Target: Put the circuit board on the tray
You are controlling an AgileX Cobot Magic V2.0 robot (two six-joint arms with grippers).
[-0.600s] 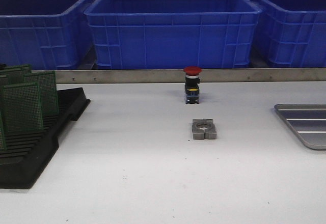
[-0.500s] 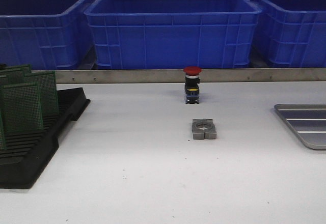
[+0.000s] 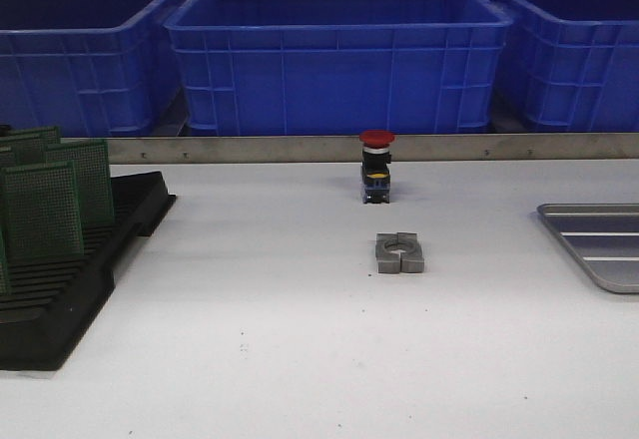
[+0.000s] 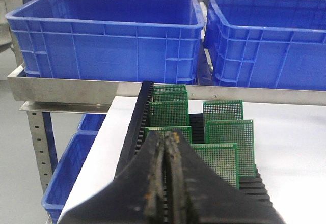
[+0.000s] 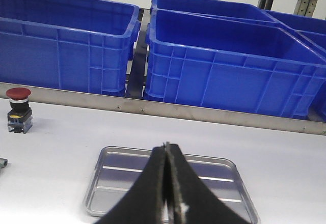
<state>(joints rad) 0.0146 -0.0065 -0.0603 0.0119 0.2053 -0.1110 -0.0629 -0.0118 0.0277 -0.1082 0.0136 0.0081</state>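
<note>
Circuit boards (image 3: 42,210) green, perforated, upright in black slotted rack (image 3: 60,299) (ribbed metal tray (image 5: 127,180) bare); both tools closed.

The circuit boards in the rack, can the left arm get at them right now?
Probably yes: the left gripper, jaws shut, faces the circuit boards standing in the black rack, nothing between them.

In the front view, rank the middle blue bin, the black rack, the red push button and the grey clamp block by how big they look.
1. Middle blue bin
2. Black rack, partly cut off
3. Red push button and grey clamp block: too alike to rank.
</note>
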